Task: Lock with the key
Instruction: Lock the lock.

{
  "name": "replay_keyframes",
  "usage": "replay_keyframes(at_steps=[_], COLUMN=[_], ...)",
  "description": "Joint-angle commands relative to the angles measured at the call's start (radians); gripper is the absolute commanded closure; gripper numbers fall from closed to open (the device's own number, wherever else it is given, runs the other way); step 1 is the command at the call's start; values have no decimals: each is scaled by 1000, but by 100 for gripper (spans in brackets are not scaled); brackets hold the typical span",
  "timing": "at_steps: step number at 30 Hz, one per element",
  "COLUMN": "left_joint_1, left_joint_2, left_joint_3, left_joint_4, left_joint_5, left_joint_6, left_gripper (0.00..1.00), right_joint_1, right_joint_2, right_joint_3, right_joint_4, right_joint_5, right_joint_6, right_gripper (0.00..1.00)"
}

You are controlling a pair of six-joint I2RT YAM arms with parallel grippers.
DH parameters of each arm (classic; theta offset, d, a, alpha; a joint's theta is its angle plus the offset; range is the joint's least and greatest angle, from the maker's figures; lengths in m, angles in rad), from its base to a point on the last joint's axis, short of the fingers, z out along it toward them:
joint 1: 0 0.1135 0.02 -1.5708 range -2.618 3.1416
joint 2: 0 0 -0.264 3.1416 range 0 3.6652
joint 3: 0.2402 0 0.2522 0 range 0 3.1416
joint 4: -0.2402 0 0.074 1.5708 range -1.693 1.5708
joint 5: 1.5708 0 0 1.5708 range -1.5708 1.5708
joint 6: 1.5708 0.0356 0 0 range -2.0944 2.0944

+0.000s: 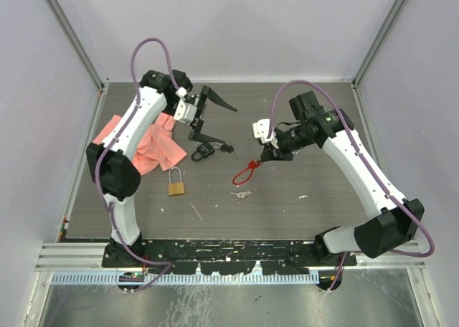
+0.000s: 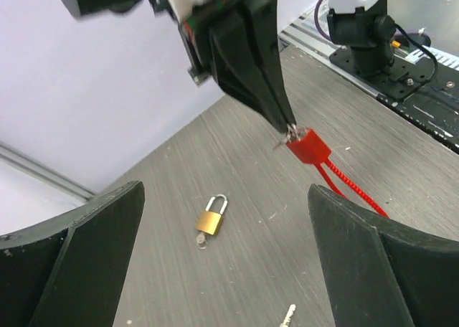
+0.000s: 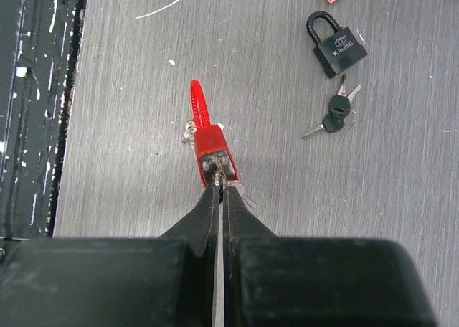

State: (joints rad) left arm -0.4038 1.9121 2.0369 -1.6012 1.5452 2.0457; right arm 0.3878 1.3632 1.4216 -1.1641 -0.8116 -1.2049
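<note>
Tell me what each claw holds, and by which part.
Right claw is shut on the head of the key, which sits in the red cable lock. Left claw is open, holding nothing.

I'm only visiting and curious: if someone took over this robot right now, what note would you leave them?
Left gripper: open, empty, raised off the grey table near the black padlock.
Right gripper: shut on the small metal key at the base of the red plastic cable lock.
A brass padlock and loose silver keys lie apart on the table.
Done: the key appears to be in the red lock.
Left: turn it. Whether it is locked cannot be seen.
</note>
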Motion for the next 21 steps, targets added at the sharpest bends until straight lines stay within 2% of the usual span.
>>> replay_keyframes(at_steps=[1,5,10,11,13,14,15,16,17,18,19,21], left_joint_1=[8,32,7,3,-3,-4,-5,-6,-14,-27,-37,-54], left_joint_2=[100,58,-168,-217,-293,-317,-333,-347,-359,-370,-376,-374], left_joint_3=[-22,-116,-92,-87,-35,6,49,77,76,54,34,13], left_joint_4=[-174,-150,-138,-138,-138,-124,-63,115,361,687,819,866], left_joint_5=[161,161,161,162,162,162,161,160,159,156,155,137], left_joint_6=[649,665,638,601,410,246,9,-335,-769,-1103,-1343,-1567], left_gripper=[2,2,2,2,2,2,2,2,2,2,2,2], right_joint_1=[-4,-5,-6,-5,-6,-6,-6,-6,-6,-6,-7,-6], right_joint_2=[-23,-20,-3,-4,-10,-14,-18,-23,-26,-30,-31,-42], right_joint_3=[54,56,95,100,104,103,97,92,85,79,77,71], right_joint_4=[49,61,60,60,58,59,63,68,76,83,90,102], right_joint_5=[-20,-19,-58,-63,-69,-71,-75,-77,-77,-78,-76,-76], right_joint_6=[49,54,78,84,92,94,98,104,111,122,130,148], right_gripper=[99,99,99,99,99,99,99,99,99,99,99,99])
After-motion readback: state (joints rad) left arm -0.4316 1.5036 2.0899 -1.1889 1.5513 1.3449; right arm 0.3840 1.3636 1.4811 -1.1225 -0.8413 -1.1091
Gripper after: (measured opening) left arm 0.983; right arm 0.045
